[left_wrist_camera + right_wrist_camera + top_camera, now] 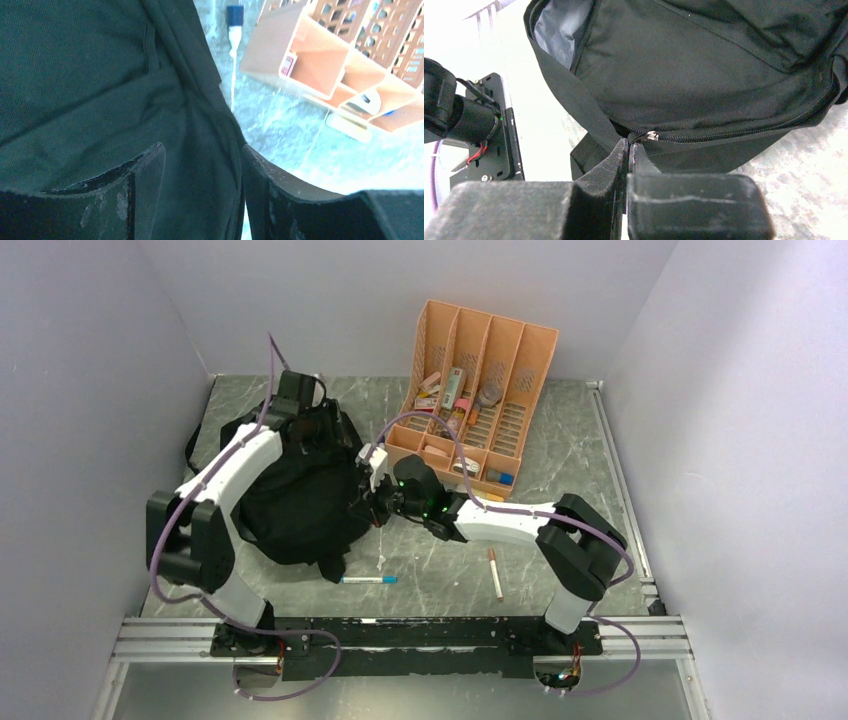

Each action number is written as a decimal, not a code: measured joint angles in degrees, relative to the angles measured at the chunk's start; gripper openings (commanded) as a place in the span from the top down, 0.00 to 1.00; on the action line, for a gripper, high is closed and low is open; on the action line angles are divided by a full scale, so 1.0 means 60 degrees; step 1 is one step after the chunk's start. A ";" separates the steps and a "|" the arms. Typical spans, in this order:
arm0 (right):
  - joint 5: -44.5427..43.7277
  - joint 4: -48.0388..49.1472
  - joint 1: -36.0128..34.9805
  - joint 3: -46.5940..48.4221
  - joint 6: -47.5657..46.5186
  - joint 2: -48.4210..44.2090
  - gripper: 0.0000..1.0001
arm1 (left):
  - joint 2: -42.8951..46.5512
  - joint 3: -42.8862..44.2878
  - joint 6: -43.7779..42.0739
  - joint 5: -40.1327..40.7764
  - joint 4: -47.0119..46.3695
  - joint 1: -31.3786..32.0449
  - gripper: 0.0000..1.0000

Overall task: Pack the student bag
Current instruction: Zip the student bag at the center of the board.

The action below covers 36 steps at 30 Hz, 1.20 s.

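The student bag (300, 490), a big soft black backpack, lies on the left half of the table. At its far edge my left gripper (300, 425) stands open, and in the left wrist view (202, 147) a fold of the bag's fabric (75, 75) runs loosely between the parted fingers. On the bag's right side, my right gripper (372, 502) is shut on the zipper pull. In the right wrist view its tips (630, 142) meet just under the silver slider (651, 136). The zipper runs closed to the right of the slider. Grey lining (559, 30) shows at an opening of the bag (704, 65).
An orange slotted desk organizer (480, 390) holding small stationery stands at the back right, close to the bag, also visible in the left wrist view (320, 60). A blue-capped pen (368, 580) and a pinkish pen (495, 573) lie on the marble tabletop near the front.
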<state>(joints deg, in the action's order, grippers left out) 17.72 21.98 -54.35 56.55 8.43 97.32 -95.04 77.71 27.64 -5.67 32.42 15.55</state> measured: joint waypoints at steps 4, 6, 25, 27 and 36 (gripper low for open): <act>-0.0051 0.0022 0.0000 -0.0124 0.0058 0.0000 1.00 | 0.0991 -0.0863 -0.0288 -0.0047 0.0131 0.0120 0.35; -0.0058 0.0087 0.0000 -0.0124 0.0058 0.0000 1.00 | 0.1198 -0.1162 -0.0408 -0.0011 0.0266 0.0259 0.35; 0.0047 0.0120 0.0000 -0.0124 0.0055 0.0000 1.00 | 0.1133 -0.1428 -0.1086 0.0674 0.1129 0.1865 0.41; 0.0058 0.0117 0.0000 -0.0124 0.0055 0.0000 1.00 | 0.1133 -0.1428 -0.1147 0.0885 0.1217 0.1865 0.44; 0.0113 0.0113 0.0000 -0.0124 0.0055 0.0000 1.00 | 0.1129 -0.1428 -0.1264 0.0900 0.1308 0.2186 0.53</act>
<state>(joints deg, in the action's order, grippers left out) 18.39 22.65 -54.35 55.81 8.75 97.32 -88.27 69.14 20.05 -0.27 40.27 28.67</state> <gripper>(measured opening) 0.016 0.514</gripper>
